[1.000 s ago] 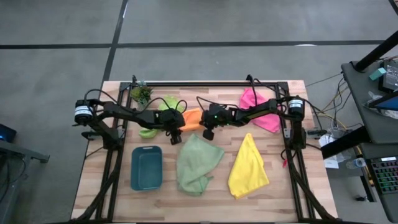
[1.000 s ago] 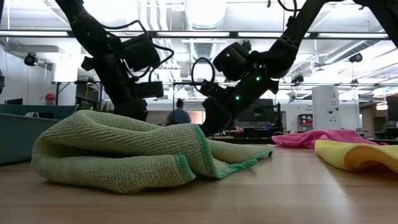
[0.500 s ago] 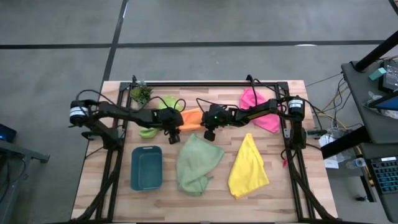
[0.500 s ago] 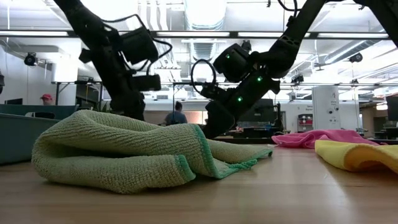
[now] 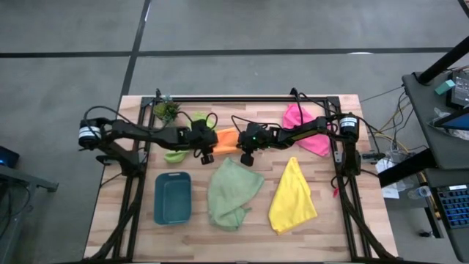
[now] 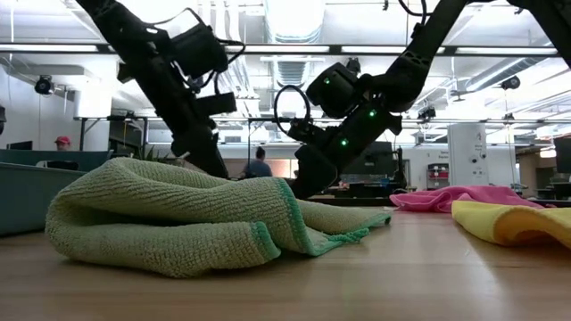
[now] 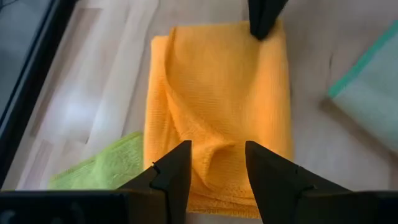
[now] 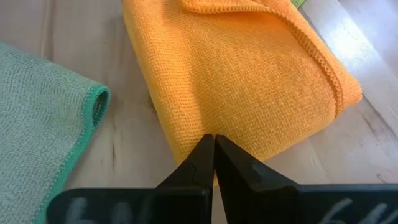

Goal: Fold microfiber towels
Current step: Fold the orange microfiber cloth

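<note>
The orange towel lies folded on the table at mid back, between my two grippers. My left gripper is open just over the towel's left end, its fingers on either side of a raised pucker. My right gripper is shut at the towel's right end. The lime green towel lies under the left arm. The pale sage towel lies crumpled in the middle, the yellow towel to its right, and the pink towel at the back right. My right gripper rests its shut fingertips on the folded edge at the orange towel's right end, slanting down from the table's right. The towel lies flat on the table. Whether any cloth is pinched between the fingers cannot be told.
A teal tray stands at the front left beside the sage towel. A small potted plant stands at the back left. The sage towel fills the low view's foreground. People show in the room behind the table.
My left gripper has risen a little and gone slightly toward the table's far edge, tipping more steeply over the orange towel's left end. My right gripper and the towels have kept still.
</note>
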Motion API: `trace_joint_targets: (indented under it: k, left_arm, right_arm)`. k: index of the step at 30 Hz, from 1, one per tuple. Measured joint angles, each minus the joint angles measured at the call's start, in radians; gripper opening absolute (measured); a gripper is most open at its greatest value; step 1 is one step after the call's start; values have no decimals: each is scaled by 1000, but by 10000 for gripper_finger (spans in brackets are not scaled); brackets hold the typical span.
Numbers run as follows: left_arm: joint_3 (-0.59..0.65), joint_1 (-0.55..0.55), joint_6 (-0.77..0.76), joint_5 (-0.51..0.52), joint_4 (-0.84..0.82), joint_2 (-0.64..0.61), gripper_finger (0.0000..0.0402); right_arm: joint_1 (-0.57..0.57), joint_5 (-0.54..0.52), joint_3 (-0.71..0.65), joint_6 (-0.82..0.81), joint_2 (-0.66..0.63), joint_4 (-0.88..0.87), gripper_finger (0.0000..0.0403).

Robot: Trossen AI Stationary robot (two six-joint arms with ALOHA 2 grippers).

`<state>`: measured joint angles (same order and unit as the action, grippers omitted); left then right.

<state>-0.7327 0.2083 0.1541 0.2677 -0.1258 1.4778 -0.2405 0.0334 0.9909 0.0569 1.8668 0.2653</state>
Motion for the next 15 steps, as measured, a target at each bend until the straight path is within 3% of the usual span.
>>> trace_joint_targets:
  k: [3,9,15]
  left_arm:
    - [-2,2,33,10,12,31,136]
    - [-2,1,36,151,19,66,136]
    - [-1,2,52,161,57,64,136]
  right_arm:
    - [0,0,0,0,0,0,8]
    - [0,0,0,0,0,0,8]
    - [0,0,0,5,0,0,8]
